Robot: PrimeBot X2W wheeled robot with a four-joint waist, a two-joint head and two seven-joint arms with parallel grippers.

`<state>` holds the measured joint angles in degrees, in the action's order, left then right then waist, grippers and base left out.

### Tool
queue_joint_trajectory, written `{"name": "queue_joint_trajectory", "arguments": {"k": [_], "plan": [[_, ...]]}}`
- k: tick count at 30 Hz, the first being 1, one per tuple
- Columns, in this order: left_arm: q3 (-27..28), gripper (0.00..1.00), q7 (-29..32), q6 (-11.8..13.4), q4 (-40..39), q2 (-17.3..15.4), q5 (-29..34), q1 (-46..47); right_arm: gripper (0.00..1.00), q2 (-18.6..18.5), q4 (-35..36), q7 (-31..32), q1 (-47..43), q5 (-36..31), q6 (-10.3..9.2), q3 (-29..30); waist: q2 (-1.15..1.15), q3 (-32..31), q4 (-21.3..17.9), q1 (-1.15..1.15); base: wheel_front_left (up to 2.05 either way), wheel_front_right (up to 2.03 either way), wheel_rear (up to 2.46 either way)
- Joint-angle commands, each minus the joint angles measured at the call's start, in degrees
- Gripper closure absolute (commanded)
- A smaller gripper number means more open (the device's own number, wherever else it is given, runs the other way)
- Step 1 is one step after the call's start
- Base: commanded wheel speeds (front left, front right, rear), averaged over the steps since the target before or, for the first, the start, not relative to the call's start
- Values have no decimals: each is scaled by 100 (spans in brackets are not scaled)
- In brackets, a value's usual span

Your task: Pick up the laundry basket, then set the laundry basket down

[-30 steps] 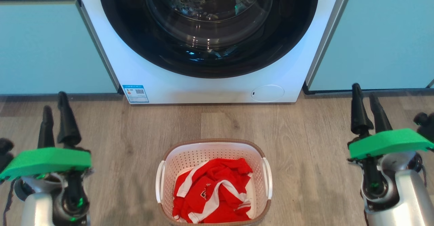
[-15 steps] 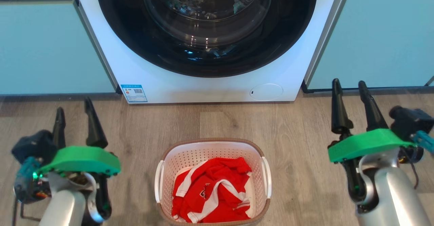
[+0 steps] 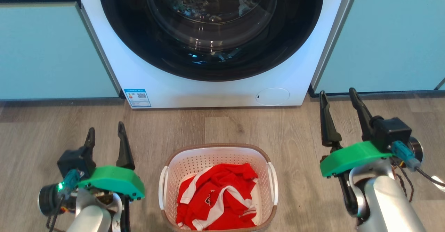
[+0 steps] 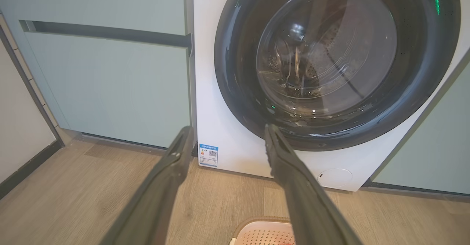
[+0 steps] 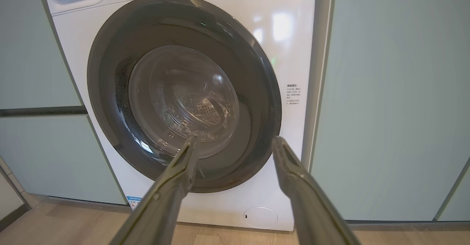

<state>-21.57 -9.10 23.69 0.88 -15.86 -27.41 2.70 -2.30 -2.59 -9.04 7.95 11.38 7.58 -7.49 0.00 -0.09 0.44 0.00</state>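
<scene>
The laundry basket (image 3: 175, 167), cream-white and perforated with a brown rim and two white side handles, stands on the wood floor in front of the washing machine, holding a red and white garment (image 3: 215, 197). Its far rim (image 4: 262, 224) shows at the bottom of the left wrist view. My left gripper (image 3: 106, 132) is open, a short way left of the basket, apart from it, with nothing between its fingers (image 4: 172, 164). On the other side my right gripper (image 3: 339, 95) is open and empty too, further from the basket, fingers (image 5: 183, 164) pointing at the machine.
The white washing machine (image 3: 215, 93) with its dark round door (image 5: 183, 94) stands close behind the basket. Pale green cabinet fronts (image 3: 52, 51) flank it on both sides. Bare wood floor (image 3: 299, 134) lies between the basket and each arm.
Both arms have swung inward toward the basket, the wrists rolling so the cameras now sit outward. Each gripper's fingers have stayed wide apart. The basket has stayed put.
</scene>
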Motion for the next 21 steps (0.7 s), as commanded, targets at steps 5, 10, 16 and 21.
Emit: {"name": "queue_joint_trajectory", "arguments": {"k": [5,10,16,21], "plan": [[345,0,-159,-218,-335,23,313,375,0,-45,36,-165,278,-298,-7,-160,0,-16,-13,0,0,0,0],[502,0,-243,-439,-416,175,650,353,0,-47,28,-249,304,-501,-7,-227,0,-20,-21,0,0,0,0],[814,0,-343,-453,-997,344,1310,371,0,-50,333,-350,400,-914,-8,-286,0,-10,-29,0,0,0,0],[838,0,-410,-596,-1336,403,1632,347,0,-52,529,-417,406,-794,-8,-274,0,-8,-38,0,0,0,0]]}}
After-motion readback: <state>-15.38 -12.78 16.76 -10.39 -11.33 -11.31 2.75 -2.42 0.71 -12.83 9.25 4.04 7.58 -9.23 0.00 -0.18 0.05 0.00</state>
